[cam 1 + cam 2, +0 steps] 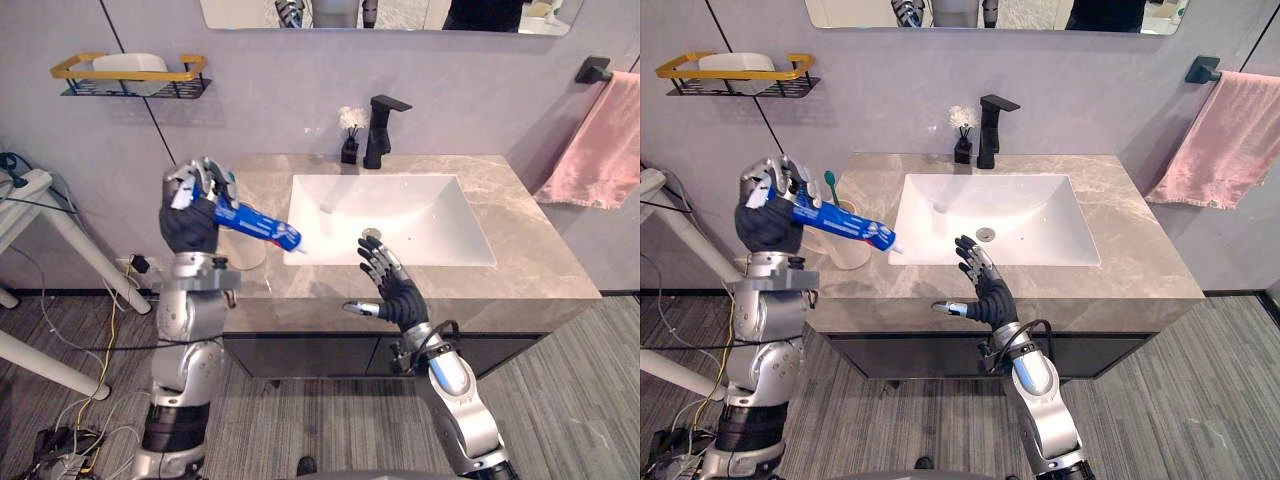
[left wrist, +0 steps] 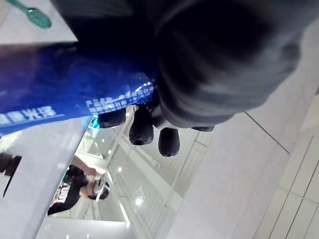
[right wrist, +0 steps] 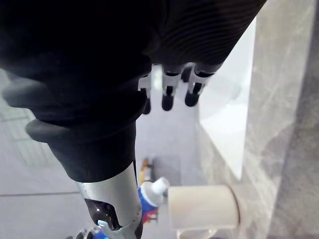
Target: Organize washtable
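**Position of the work item.** The blue toothpaste tube (image 1: 255, 225) is held in the air by the left hand (image 1: 195, 190), off the left side of the sink basin (image 1: 400, 215). The fingers (image 2: 142, 129) and thumb are curled round the tube's rear, flat end; the left wrist view shows the dark tips wrapped over the blue body.

**Long axis and heading.** The tube lies close to level, with a slight downward slope. Its long axis runs from the hand toward the sink basin. The white cap end leads and sits over the basin's left rim; the flat end points away from the basin.

**Governing relation.** The beige cup (image 1: 847, 250) stands on the tabletop (image 1: 540, 250) just left of the sink basin, below the cap half of the tube. A toothbrush (image 1: 829, 180) with a teal head stands in it. The tube is above the cup, apart from it, and crosswise to the cup's upright axis.

**Judgement.** If the cup is the destination, the tube must be swung from near level to near upright and drawn back from the basin before lowering. The toothbrush already takes part of the opening.

**Other hand.** The right hand (image 1: 395, 290) hovers at the front edge of the sink basin, fingers straight and spread, thumb out to the side, holding nothing. The left hand is the nearer to the cup.
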Robot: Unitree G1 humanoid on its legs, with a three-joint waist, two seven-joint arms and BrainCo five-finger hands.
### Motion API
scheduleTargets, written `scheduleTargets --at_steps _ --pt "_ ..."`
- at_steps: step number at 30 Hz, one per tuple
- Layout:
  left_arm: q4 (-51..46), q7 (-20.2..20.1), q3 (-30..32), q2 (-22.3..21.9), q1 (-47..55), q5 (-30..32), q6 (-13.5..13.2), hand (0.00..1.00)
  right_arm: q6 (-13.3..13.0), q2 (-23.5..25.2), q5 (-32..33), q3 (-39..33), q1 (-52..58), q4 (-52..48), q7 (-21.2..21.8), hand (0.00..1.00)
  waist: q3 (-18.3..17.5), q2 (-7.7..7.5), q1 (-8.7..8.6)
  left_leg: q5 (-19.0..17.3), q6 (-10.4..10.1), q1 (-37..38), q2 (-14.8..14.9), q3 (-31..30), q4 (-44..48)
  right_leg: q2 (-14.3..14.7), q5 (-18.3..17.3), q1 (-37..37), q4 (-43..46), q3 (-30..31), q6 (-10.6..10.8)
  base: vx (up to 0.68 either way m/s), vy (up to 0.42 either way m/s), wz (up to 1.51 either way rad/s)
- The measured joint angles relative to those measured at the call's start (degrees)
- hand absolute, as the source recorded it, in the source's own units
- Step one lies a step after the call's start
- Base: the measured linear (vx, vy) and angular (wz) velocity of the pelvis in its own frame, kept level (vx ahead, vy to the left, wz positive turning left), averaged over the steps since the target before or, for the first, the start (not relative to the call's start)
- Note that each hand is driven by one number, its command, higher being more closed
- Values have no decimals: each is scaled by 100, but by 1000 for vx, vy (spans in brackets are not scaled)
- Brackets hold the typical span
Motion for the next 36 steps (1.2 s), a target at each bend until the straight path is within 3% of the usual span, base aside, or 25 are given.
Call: scheduleTargets --at_steps 9,15,19,30,36 --pt "101 133 411 85 -73 626 -5 100 -1 -45 1 -113 210 0 100 0 -7 -14 -14 -45 -14 -29 -2 28 0 10 10 -12 -60 26 15 3 0 -1" --pt "100 363 410 84 -247 1907 5 100 -9 -40 1 -246 283 0 100 0 -24 -69 -13 -37 3 -87 -2 -20 1 35 42 -31 -75 -11 21 20 -8 3" --pt "98 475 379 84 -451 2345 4 100 -77 -41 3 -285 299 0 98 0 -20 -83 -22 -57 -11 -90 -3 -16 0 33 41 -38 -69 -6 21 0 0 0" --pt "98 607 276 253 -740 2461 3 100 -153 -42 3 -268 453 0 138 0 -9 -110 -41 -68 -12 -89 3 50 0 32 38 -95 -20 64 17 0 0 -2" --pt "96 564 272 270 -1004 2174 -13 100 -153 -44 2 -188 455 0 247 0 -3 -132 -76 -65 -8 -83 2 48 0 29 26 -100 1 61 -3 0 0 0"
